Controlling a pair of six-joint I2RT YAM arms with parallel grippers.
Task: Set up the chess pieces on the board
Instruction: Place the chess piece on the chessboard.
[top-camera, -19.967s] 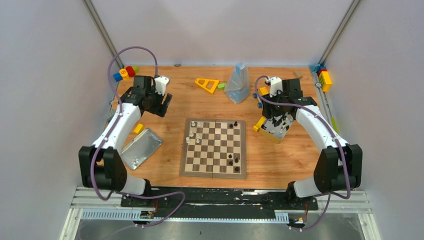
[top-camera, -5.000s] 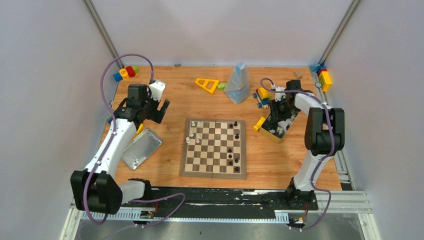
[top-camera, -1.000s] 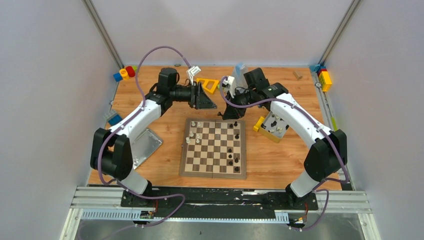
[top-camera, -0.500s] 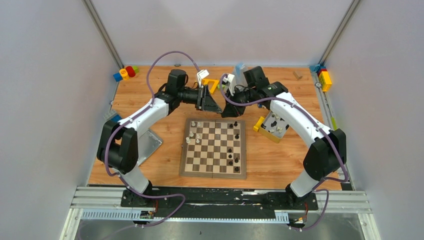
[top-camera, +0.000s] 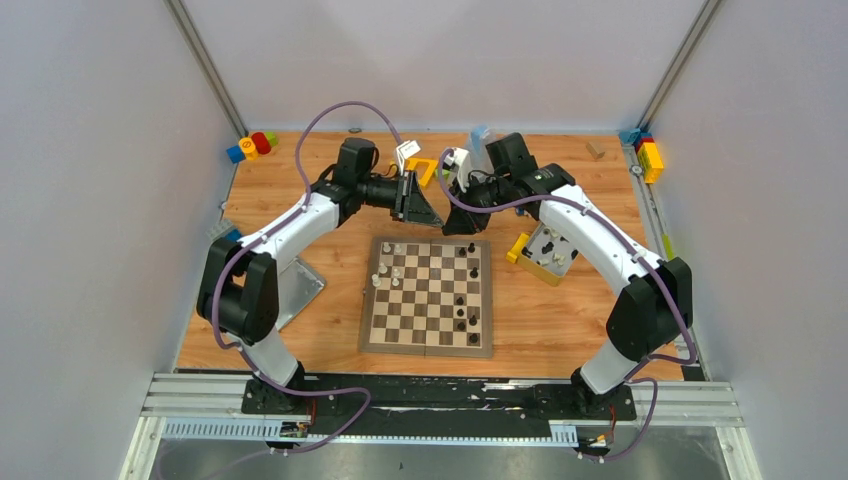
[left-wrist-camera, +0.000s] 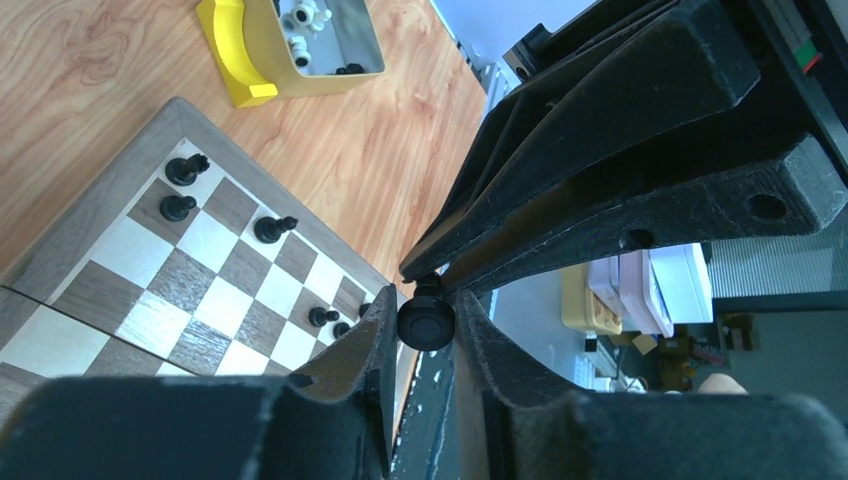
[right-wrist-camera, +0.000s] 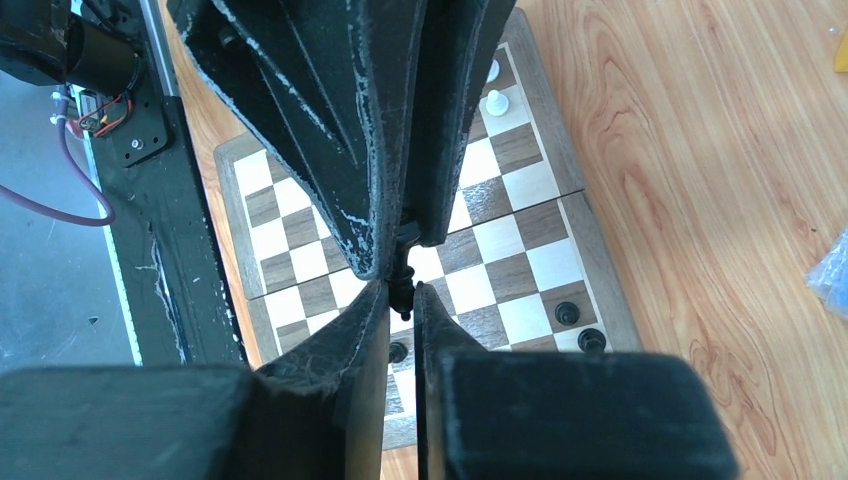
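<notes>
The two arms meet in the upper middle of the top view, just over the far edge of the board (top-camera: 410, 325). Between them, clear of the board and lying sideways, is a single black piece (left-wrist-camera: 426, 324).

The left pincer (left-wrist-camera: 424, 312) has its two fingers pressed against either side of the piece's round base, which faces the left wrist camera. The right pincer (right-wrist-camera: 401, 300) comes from the opposite side, tip to tip with the left one. Its fingers are drawn almost together and pinch the thin upper end of the same piece, so both pincers hold it at once.

The board lies flat at the centre of the desk (top-camera: 560, 320). A small group of white pieces (top-camera: 397, 271) stands in its upper left corner. Several black pieces (top-camera: 460, 314) stand along its right side, one or two near the upper right corner and the rest lower down.

Right of the board, just beside its upper corner, sits a yellow tin box (top-camera: 545, 255) with more small figures in it. A silver lid (top-camera: 290, 290) lies left of the board, partly hidden by the left arm. Coloured blocks (top-camera: 250, 145) sit in the upper left corner of the desk.
</notes>
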